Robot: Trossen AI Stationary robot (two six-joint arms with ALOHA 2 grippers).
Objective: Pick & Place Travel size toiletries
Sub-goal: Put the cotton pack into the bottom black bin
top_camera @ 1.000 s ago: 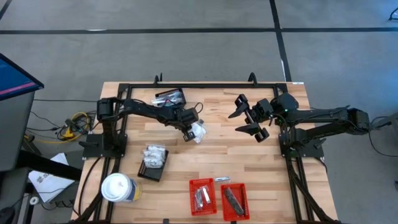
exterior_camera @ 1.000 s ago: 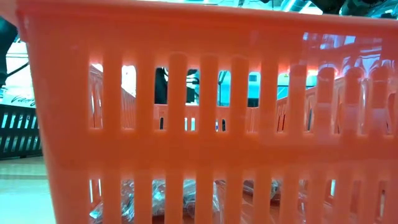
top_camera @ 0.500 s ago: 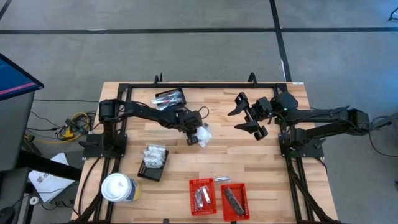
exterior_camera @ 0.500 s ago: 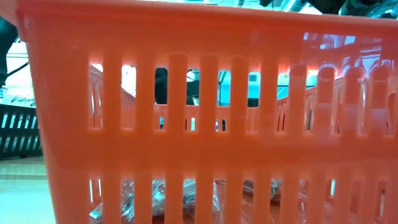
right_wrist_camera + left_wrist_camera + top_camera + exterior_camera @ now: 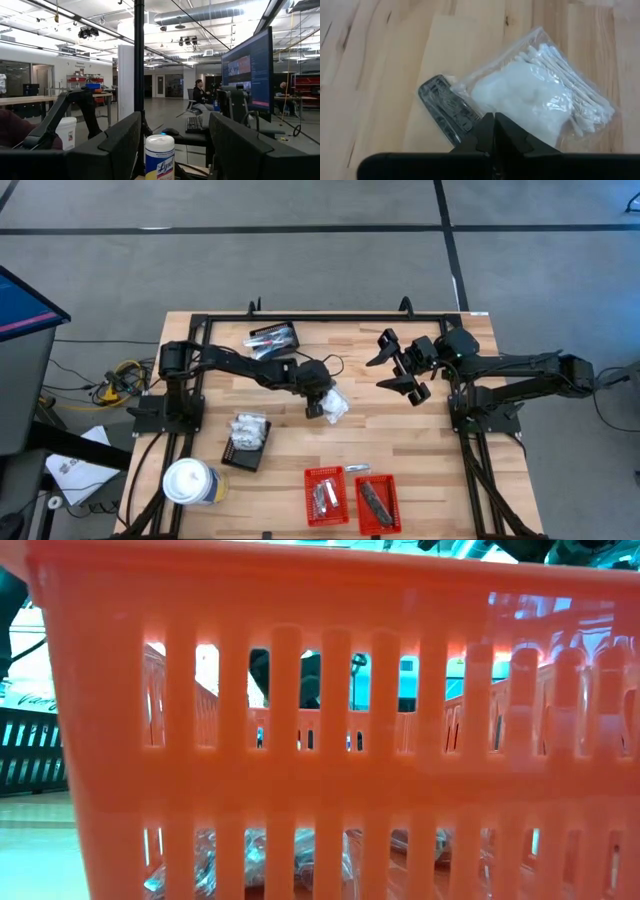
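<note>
There are two red baskets (image 5: 325, 497) (image 5: 377, 502), two black baskets (image 5: 246, 444), one white tub of wipes and two robot arms (image 5: 235, 363) (image 5: 520, 367) on the bench (image 5: 400, 435).

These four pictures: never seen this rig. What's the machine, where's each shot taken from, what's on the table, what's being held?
It is a two-armed robot at a wooden table. One picture looks straight down from overhead. One sits at table height, almost blocked by a red basket. The other two are cameras on each wrist.

The left hand is shut on a clear packet of cotton swabs, over the table's middle. A small dark sachet shows beside the packet; whether it is also pinched I cannot tell. The right hand waits open and empty, raised, facing the room.

On the table: two red baskets with some items inside, a black basket with white packets, a second black basket at the back, and a white lidded tub of Lysol wipes.
</note>
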